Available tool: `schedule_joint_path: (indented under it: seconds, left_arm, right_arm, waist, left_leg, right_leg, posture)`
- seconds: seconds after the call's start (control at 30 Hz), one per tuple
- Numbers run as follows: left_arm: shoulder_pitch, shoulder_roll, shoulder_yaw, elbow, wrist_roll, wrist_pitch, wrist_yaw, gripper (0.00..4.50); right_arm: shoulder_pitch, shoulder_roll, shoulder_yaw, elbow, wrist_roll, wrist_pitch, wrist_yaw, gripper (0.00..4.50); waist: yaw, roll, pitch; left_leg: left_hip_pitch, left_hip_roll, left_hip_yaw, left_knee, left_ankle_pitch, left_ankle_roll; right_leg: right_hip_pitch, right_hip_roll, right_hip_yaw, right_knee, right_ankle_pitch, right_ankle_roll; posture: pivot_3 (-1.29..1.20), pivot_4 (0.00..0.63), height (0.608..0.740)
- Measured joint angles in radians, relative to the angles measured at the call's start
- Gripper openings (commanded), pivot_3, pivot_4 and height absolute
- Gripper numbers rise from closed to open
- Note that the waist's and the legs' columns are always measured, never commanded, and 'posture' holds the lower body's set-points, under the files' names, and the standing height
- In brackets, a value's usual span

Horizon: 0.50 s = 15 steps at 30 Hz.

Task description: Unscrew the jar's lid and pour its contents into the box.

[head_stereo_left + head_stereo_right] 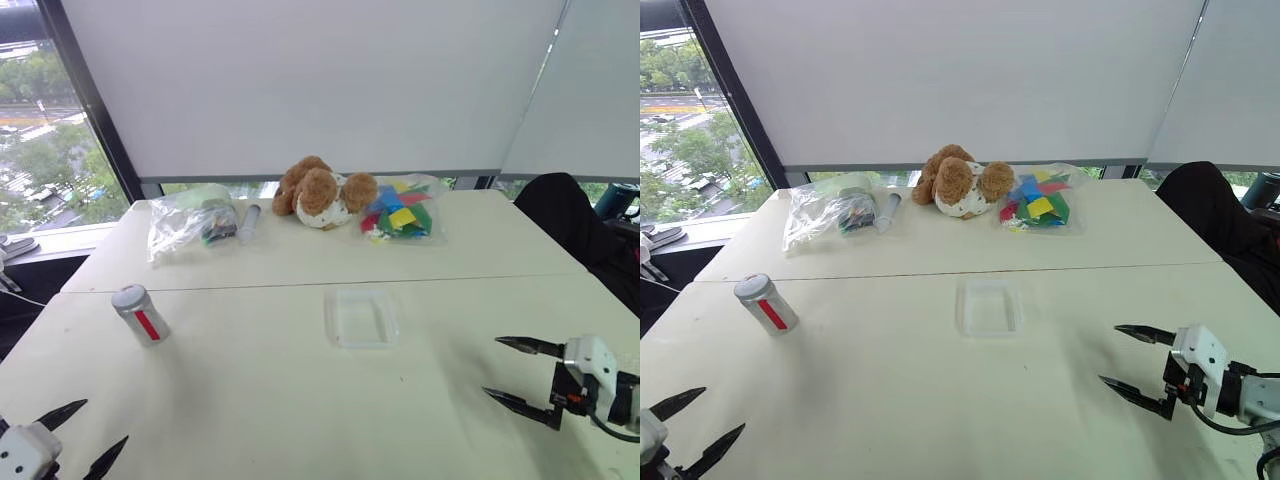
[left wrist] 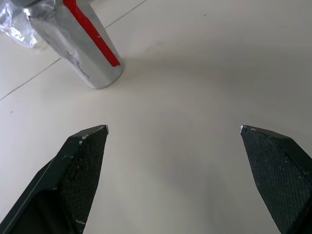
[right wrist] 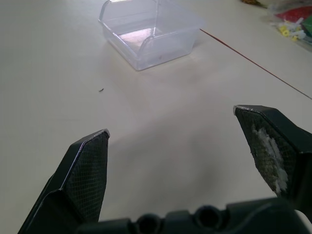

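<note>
Nearest, both sets of jaws are spread wide and empty above the white table (image 1: 260, 400): the left gripper (image 1: 78, 435) short of the jar, the right gripper (image 1: 518, 372) to the right of the box. The jar (image 1: 143, 316), lid (image 1: 128, 296) on, stands upright, left of the clear box (image 1: 361, 317). Beyond the box lie a plush dog (image 1: 322, 192) and plastic bags (image 1: 190, 218).

Plush dog (image 1: 322, 192), two bags (image 1: 190, 220)

Two robot grippers, left gripper (image 1: 78, 437) and right gripper (image 1: 522, 372), each have pointed black textured fingers on a white housing; the right carries a black cable and red marking.
</note>
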<state>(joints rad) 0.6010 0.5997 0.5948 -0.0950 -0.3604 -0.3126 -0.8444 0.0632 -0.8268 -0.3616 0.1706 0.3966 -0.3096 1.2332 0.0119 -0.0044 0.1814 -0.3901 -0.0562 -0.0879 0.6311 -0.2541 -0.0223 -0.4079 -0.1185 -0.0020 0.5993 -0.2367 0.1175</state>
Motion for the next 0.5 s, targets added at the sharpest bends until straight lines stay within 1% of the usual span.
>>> schedule_joint_path:
  seconds: [0.1, 0.27, 0.3, 0.37, 0.4, 0.5]
  left_arm:
    - [0.002, -0.004, 0.0, -0.01, -0.005, 0.015, 0.0, 4.47]
    - [0.019, -0.053, 0.01, -0.051, -0.111, 0.115, 0.019, 4.47]
    - [0.028, -0.057, 0.017, -0.061, -0.142, 0.152, 0.023, 4.47]
    - [0.052, -0.083, 0.048, -0.086, -0.206, 0.219, 0.051, 4.47]
    - [0.055, -0.117, 0.07, -0.093, -0.224, 0.234, 0.088, 4.47]
    - [0.051, -0.243, 0.104, -0.125, -0.241, 0.245, 0.223, 4.47]
  right_arm:
    - [-0.016, 0.003, 0.005, 0.001, 0.014, 0.016, 0.003, 4.5]
    - [-0.069, 0.059, 0.035, -0.022, 0.047, 0.062, -0.018, 4.5]
    - [-0.076, 0.074, 0.042, -0.041, 0.074, 0.077, -0.011, 4.5]
    - [-0.088, 0.107, 0.057, -0.115, 0.176, 0.146, 0.02, 4.5]
    - [-0.103, 0.124, 0.071, -0.153, 0.216, 0.175, 0.031, 4.5]
    - [-0.174, 0.204, 0.121, -0.216, 0.248, 0.186, 0.028, 4.5]
  waist:
    - [0.0, 0.0, 0.0]
    - [-0.005, -0.001, 0.0]
    - [-0.006, -0.001, 0.0]
    - [-0.005, -0.001, 0.001]
    - [-0.007, -0.001, 0.001]
    - [-0.007, -0.003, 0.001]
  left_leg:
    - [0.0, 0.0, 0.0, 0.0, 0.0, 0.0]
    - [0.001, 0.001, -0.001, 0.0, 0.0, 0.0]
    - [0.001, 0.001, -0.001, 0.0, 0.0, 0.0]
    - [0.001, 0.001, -0.002, 0.0, 0.0, 0.0]
    - [0.001, 0.001, -0.002, 0.0, 0.0, 0.0]
    - [0.002, 0.001, -0.001, 0.001, 0.0, 0.0]
  right_leg:
    - [0.0, 0.0, 0.0, 0.0, 0.0, 0.0]
    - [0.0, 0.001, 0.0, 0.002, 0.0, 0.0]
    - [0.0, 0.001, 0.0, 0.002, 0.0, 0.0]
    - [0.0, 0.0, 0.0, 0.003, 0.0, 0.0]
    - [0.0, 0.0, 0.001, 0.003, 0.0, 0.0]
    - [0.0, 0.0, 0.001, 0.003, 0.001, 0.001]
  posture:
    - [0.0, 0.15, 0.74]
    - [0.0, 0.15, 0.74]
    - [0.0, 0.15, 0.74]
    - [0.0, 0.15, 0.74]
    - [0.0, 0.15, 0.74]
    - [0.0, 0.15, 0.74]
